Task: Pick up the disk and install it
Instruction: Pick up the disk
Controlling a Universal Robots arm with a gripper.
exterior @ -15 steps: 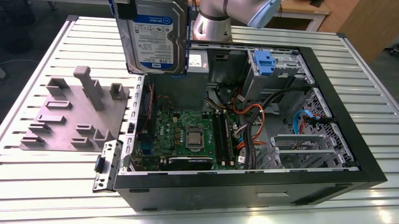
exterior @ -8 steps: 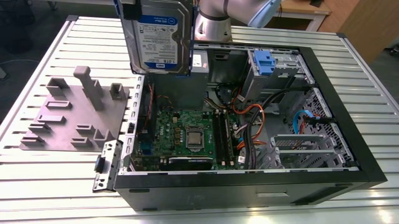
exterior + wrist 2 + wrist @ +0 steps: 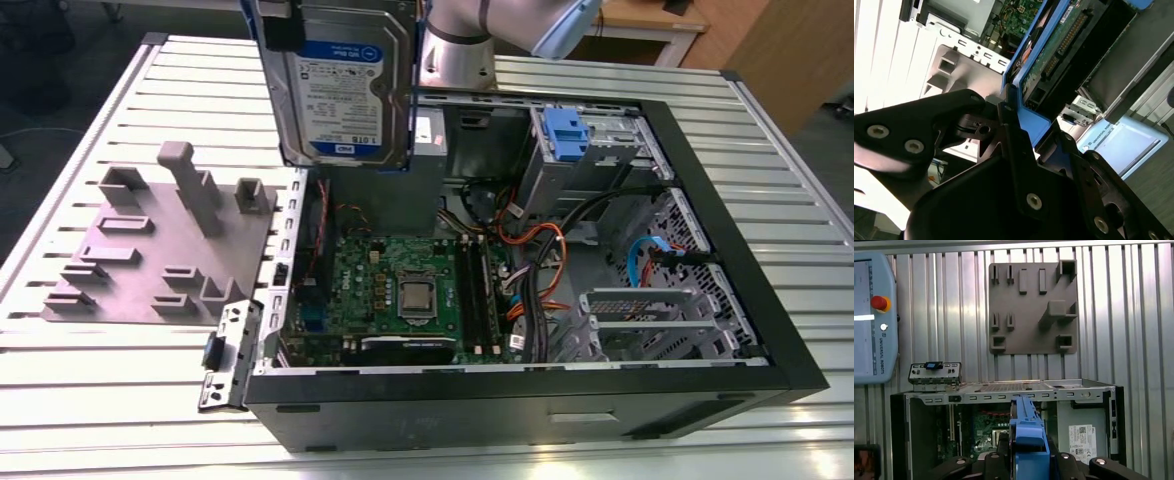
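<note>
Aloft, disk clamped in jaws, white-and-blue label outward, above open case.

Blue-framed disk, upright, label showing, aloft

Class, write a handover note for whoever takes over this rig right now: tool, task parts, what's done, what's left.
The tool is shut on the disk, gripping its blue bracket.
The disk hangs upright in the air above the open computer case.
Done: the disk is picked up.
Left: the disk is not yet seated in the case.
</note>
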